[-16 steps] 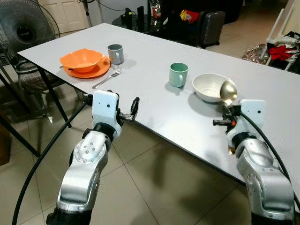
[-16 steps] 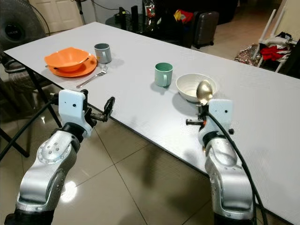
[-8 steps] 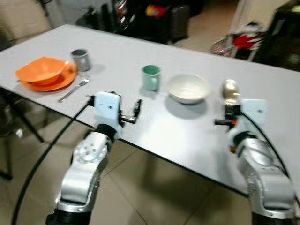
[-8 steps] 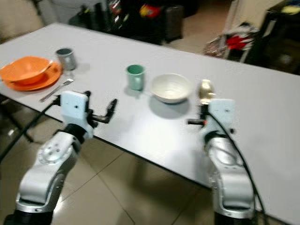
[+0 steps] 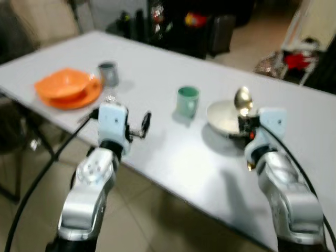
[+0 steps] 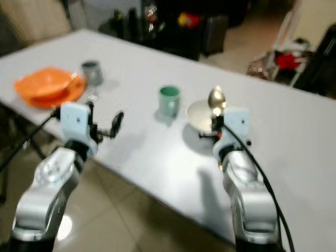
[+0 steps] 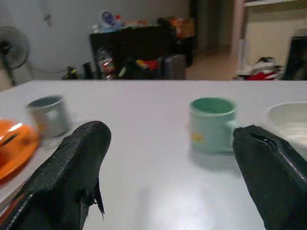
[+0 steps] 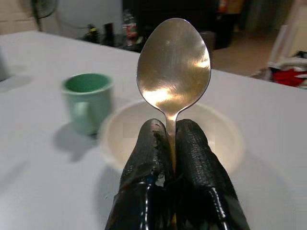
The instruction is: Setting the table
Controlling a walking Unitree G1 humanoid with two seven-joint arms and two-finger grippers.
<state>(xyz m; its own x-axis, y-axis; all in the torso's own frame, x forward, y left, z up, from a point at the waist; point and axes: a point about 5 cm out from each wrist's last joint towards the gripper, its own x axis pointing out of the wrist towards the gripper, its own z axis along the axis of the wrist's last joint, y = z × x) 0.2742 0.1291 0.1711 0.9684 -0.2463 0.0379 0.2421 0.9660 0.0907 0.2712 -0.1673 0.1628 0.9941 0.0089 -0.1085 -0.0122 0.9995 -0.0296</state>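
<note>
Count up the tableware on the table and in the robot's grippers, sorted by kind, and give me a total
Cups: 2, the grey cup and the green cup
Bowls: 2, the orange bowl and the white bowl
Plates: 1, the orange plate
Spoons: 1, the spoon in the right gripper
Forks: 1, the fork beside the orange plate
Total: 7

**Spoon held upright at the white bowl**

The right gripper (image 6: 214,125) pinches a spoon (image 6: 216,100) upright, just in front of the white bowl (image 6: 197,114). A green mug (image 6: 169,100) stands left of the bowl. Far left sit an orange plate (image 6: 50,89) and grey cup (image 6: 91,72). The left gripper (image 6: 116,124) hovers, fingers apart, over the table (image 6: 157,152) edge.
</note>
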